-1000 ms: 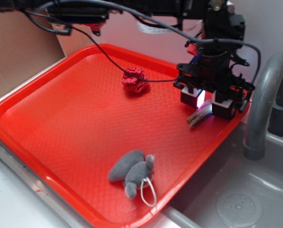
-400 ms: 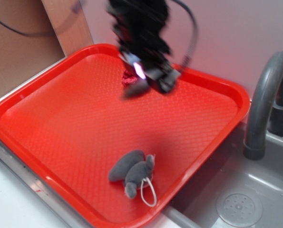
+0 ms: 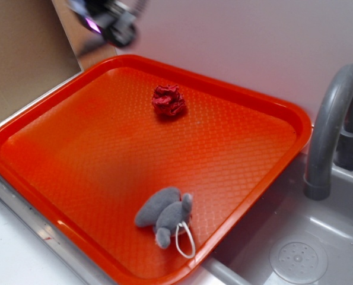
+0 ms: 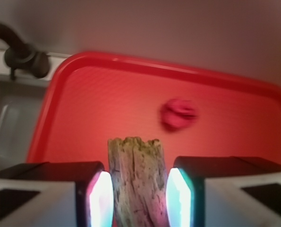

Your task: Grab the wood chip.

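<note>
The wood chip [image 4: 136, 182], tan-brown and grainy, stands upright between my two glowing pads [image 4: 101, 201] in the wrist view. My gripper [image 4: 138, 201] is shut on it and holds it high above the red tray [image 4: 107, 94]. In the exterior view my gripper [image 3: 108, 22] is a blur at the top left, above the tray's far left corner; the chip cannot be made out there.
A red wrinkly ball [image 3: 168, 100] lies at the far middle of the tray [image 3: 253, 154]; it also shows in the wrist view [image 4: 178, 113]. A grey plush mouse with a white loop [image 3: 166, 215] lies near the front edge. A grey faucet [image 3: 330, 130] and sink stand to the right.
My gripper has lifted the wood chip from the tray's right side and swung fast to the left and up, to the far left corner.
</note>
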{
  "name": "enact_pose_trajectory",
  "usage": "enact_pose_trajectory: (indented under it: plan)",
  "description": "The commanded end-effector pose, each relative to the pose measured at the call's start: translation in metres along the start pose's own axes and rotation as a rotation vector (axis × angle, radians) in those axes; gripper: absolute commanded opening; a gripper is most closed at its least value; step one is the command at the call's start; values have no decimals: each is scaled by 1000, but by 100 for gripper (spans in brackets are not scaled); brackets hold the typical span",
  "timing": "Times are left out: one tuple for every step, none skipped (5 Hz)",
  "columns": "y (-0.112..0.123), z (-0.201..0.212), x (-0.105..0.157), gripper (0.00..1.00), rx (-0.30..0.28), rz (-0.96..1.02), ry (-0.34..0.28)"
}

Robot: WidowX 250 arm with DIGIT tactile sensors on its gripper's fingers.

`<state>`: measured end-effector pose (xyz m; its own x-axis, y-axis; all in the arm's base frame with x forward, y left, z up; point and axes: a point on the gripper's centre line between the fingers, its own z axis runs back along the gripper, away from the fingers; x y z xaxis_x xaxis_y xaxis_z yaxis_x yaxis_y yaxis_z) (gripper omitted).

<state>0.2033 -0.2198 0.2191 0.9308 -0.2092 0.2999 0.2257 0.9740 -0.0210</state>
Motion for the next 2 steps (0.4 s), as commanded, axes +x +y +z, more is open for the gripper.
enact_pose_trajectory:
  plan:
    - [66,48,-16,0,34,111,-88]
    - [74,42,-11,0,16,99,-53]
